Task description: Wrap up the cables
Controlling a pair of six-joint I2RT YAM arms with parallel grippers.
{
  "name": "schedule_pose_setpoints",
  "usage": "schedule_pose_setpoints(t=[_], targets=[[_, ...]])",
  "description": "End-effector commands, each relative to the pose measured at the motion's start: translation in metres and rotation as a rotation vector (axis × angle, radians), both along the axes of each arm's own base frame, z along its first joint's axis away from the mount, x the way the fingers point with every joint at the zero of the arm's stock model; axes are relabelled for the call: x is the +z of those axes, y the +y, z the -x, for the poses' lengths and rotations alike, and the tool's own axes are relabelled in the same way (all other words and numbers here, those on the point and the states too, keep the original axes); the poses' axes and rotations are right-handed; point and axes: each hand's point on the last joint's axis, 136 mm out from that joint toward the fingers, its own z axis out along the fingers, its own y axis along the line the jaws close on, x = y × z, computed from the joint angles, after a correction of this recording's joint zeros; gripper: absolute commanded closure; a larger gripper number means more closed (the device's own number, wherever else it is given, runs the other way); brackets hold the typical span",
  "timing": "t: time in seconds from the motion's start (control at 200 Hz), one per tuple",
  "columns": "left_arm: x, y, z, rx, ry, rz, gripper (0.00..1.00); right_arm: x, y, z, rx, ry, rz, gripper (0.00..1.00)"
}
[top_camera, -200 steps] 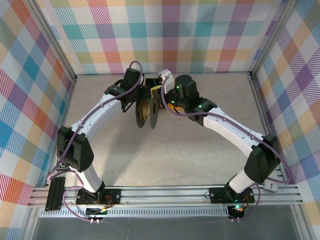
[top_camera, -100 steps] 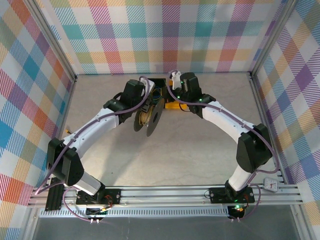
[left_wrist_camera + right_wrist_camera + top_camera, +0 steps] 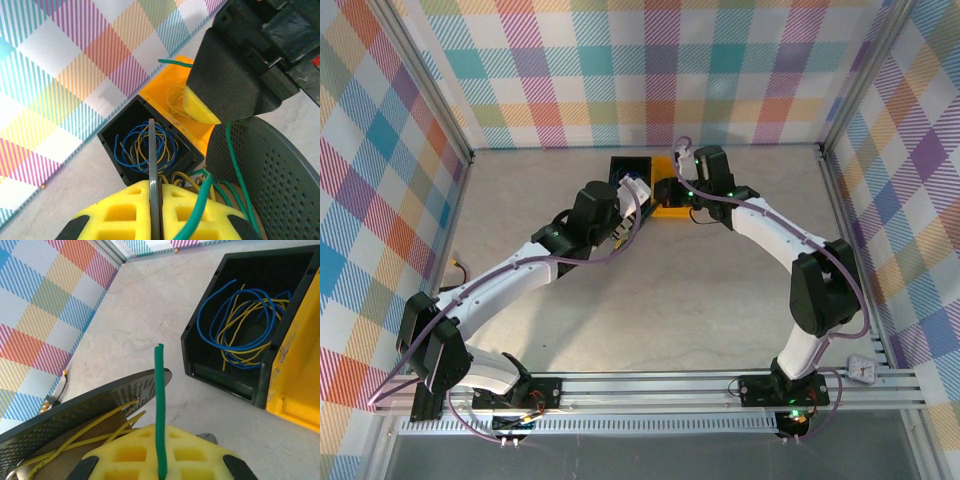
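My left gripper [image 3: 152, 185] is shut on the thin grey edge of one flange of the black spool [image 3: 265, 170]. The spool's other, perforated flange stands to its right. Yellow cables [image 3: 75, 437] lie wound on the spool's brown core. A green cable [image 3: 160, 390] stands straight up from my right gripper [image 3: 160, 430], whose yellow pads are shut on it. In the left wrist view the green cable [image 3: 235, 165] runs down across the spool. Seen from the top, the left gripper [image 3: 628, 200] and the right gripper [image 3: 672, 188] sit close together at the back of the table.
An open black bin [image 3: 200, 347] holds loose blue and yellow cables [image 3: 245, 335]. A yellow bin [image 3: 300, 385] stands against it, with some thin yellow wire [image 3: 175, 100] inside. Both bins [image 3: 625, 163] sit by the plaid back wall [image 3: 650, 70].
Both grippers have moved to the right. The spool, plain from the top earlier, is now under the left arm. Both grips are unchanged.
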Motion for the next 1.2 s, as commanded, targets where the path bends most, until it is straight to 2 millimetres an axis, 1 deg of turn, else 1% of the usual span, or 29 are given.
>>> schedule_pose_setpoints(t=[0.0,0.04,0.11,0.22,0.28,0.38,0.435,0.505,0.555,0.585,0.625,0.7,0.785,0.9,0.93,0.95,0.995,1.065,1.11,1.125,1.195], targets=[[-0.003,-0.001,0.018,-0.058,0.000,-0.104,1.00,0.021,-0.050,-0.053,-0.197,-0.111,0.035,0.99],[-0.004,-0.003,0.018,-0.062,0.002,-0.110,1.00,0.022,-0.051,-0.053,-0.197,-0.118,0.037,0.99],[-0.004,-0.006,0.018,-0.067,0.002,-0.115,1.00,0.025,-0.053,-0.053,-0.199,-0.125,0.045,0.94],[-0.005,-0.008,0.017,-0.070,0.002,-0.116,1.00,0.028,-0.058,-0.052,-0.211,-0.136,0.052,0.92],[-0.005,-0.009,0.017,-0.069,0.002,-0.117,1.00,0.028,-0.061,-0.052,-0.218,-0.138,0.054,0.88],[-0.005,-0.009,0.017,-0.071,0.004,-0.116,1.00,0.029,-0.065,-0.052,-0.226,-0.138,0.053,0.88],[-0.004,-0.009,0.017,-0.072,0.003,-0.114,1.00,0.029,-0.067,-0.052,-0.228,-0.138,0.052,0.85],[-0.004,-0.009,0.017,-0.072,0.004,-0.113,1.00,0.029,-0.069,-0.052,-0.229,-0.134,0.048,0.85],[-0.002,-0.009,0.017,-0.069,0.001,-0.109,1.00,0.031,-0.069,-0.050,-0.222,-0.135,0.040,0.89],[-0.003,-0.009,0.017,-0.066,0.001,-0.110,1.00,0.031,-0.069,-0.050,-0.220,-0.133,0.037,0.90],[-0.003,-0.008,0.016,-0.061,0.002,-0.112,1.00,0.031,-0.069,-0.048,-0.214,-0.130,0.037,0.89],[-0.004,-0.008,0.015,-0.060,0.004,-0.118,1.00,0.032,-0.070,-0.044,-0.198,-0.132,0.032,0.85],[-0.005,-0.009,0.014,-0.055,0.011,-0.125,1.00,0.035,-0.067,-0.036,-0.139,-0.126,0.029,0.78],[-0.010,-0.005,0.002,0.018,0.047,-0.145,1.00,0.041,-0.059,-0.015,-0.014,-0.135,0.050,0.60],[-0.007,-0.003,-0.004,0.054,0.049,-0.128,1.00,0.042,-0.058,-0.008,0.015,-0.139,0.055,0.56],[-0.012,0.001,-0.005,0.070,0.077,-0.140,1.00,0.043,-0.058,-0.003,0.029,-0.141,0.057,0.52],[-0.012,0.005,-0.010,0.109,0.097,-0.125,1.00,0.041,-0.060,0.006,0.044,-0.141,0.064,0.41],[-0.002,0.015,-0.021,0.183,0.103,-0.058,1.00,0.035,-0.062,0.022,0.068,-0.138,0.072,0.19],[0.008,0.022,-0.027,0.226,0.106,0.003,1.00,0.032,-0.065,0.031,0.070,-0.136,0.072,0.07],[0.011,0.024,-0.030,0.238,0.106,0.025,1.00,0.031,-0.065,0.035,0.077,-0.136,0.070,0.00],[0.027,0.039,-0.040,0.303,0.126,0.128,1.00,0.027,-0.065,0.049,0.102,-0.120,0.054,0.01]])
